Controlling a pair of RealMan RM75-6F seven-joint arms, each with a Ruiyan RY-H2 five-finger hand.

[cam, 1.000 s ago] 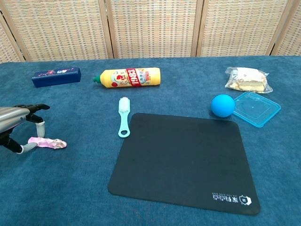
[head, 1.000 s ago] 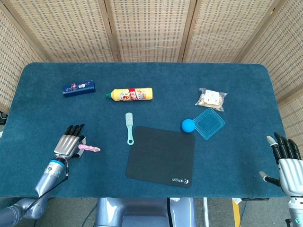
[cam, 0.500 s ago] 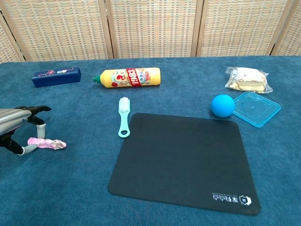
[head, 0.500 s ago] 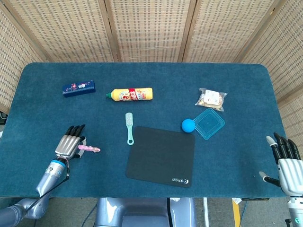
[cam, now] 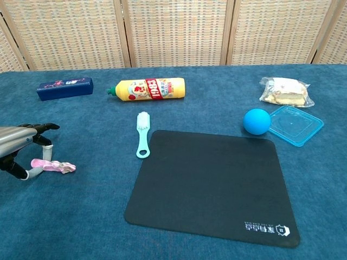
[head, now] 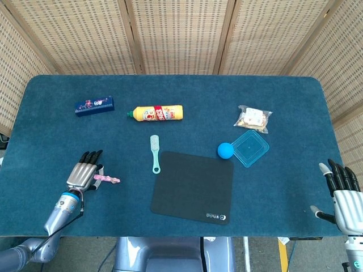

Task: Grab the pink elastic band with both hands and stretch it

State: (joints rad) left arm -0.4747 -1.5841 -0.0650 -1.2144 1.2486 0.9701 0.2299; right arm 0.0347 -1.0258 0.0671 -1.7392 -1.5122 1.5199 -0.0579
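Note:
The pink elastic band (head: 106, 178) (cam: 53, 166) lies crumpled on the blue table near its front left. My left hand (head: 83, 173) (cam: 21, 143) hovers at the band's left end, fingers extended over it and thumb below it, apart, with no grip that I can see. In the chest view a fingertip (cam: 46, 147) hangs just above the band and the thumb tip (cam: 24, 174) sits beside its left end. My right hand (head: 342, 187) is far away at the front right edge, fingers spread and empty; the chest view does not show it.
A black mouse pad (head: 193, 186) lies centre front, with a mint brush (head: 155, 153) beside it. Further back are a yellow bottle (head: 156, 113) and a blue box (head: 95, 105). On the right are a blue ball (head: 225, 149), a blue lid (head: 250, 148) and a snack bag (head: 253, 118).
My left hand has drifted slightly towards the table's front edge, staying at the band's left end. The band has barely shifted. The right hand has not moved.

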